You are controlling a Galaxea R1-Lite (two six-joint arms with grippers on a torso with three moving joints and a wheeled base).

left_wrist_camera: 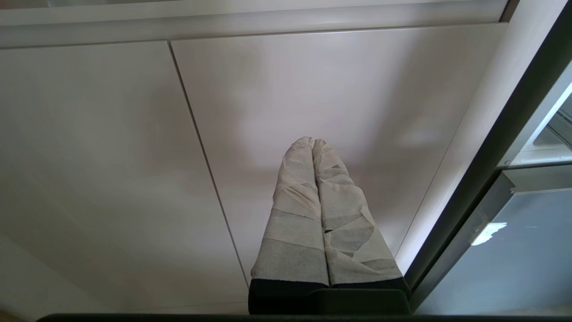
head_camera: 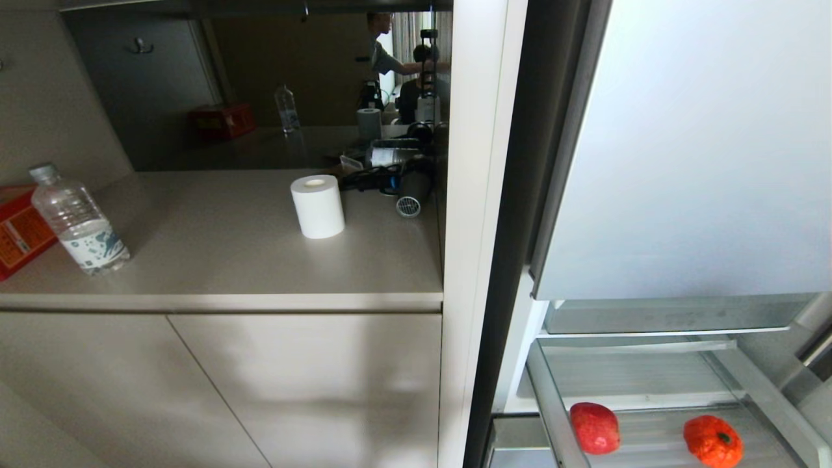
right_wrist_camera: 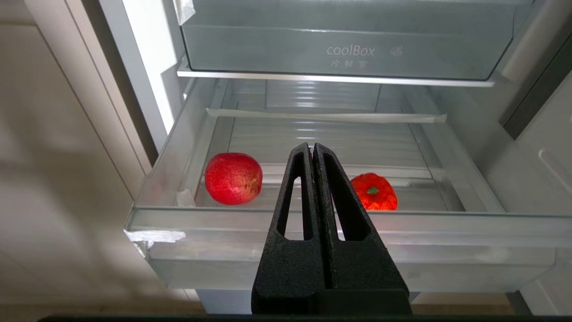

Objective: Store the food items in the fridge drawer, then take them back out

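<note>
Right hand point(right_wrist_camera: 313, 150): black fingers pressed flat together, nothing between them, held in front of the pulled-out fridge drawer point(right_wrist_camera: 339, 223) and aimed over its frosted front lip, apart from it. Left hand point(left_wrist_camera: 313, 143): tape-wrapped fingers likewise pressed together and empty, facing the plain cabinet door point(left_wrist_camera: 313, 89) beside the fridge, well away from the work; it reads as parked. Neither arm shows in the head view. Inside the drawer, on the ribbed floor near the front: red apple point(right_wrist_camera: 233, 178) toward the side nearest the cabinet, bumpy orange pumpkin-like fruit point(right_wrist_camera: 374, 192) toward the other side, stem upward, partly hidden behind the right hand's fingers. The two sit well apart, not touching each other, which leaves room for fingers to come down around either one. Drawer stands open below the clear bin printed coolBox point(right_wrist_camera: 348, 49), so both pieces are reachable from above. Judgement: both pieces are in the drawer, so storing looks done and taking them back out is what remains; the right hand would have to open before any pick. Further out, on the surface point(head_camera: 227, 273) left of the fridge: a water bottle point(head_camera: 78, 221), a white paper roll point(head_camera: 318, 206), a red box point(head_camera: 16, 234) at the edge. A person appears as a reflection in the dark back panel.
</note>
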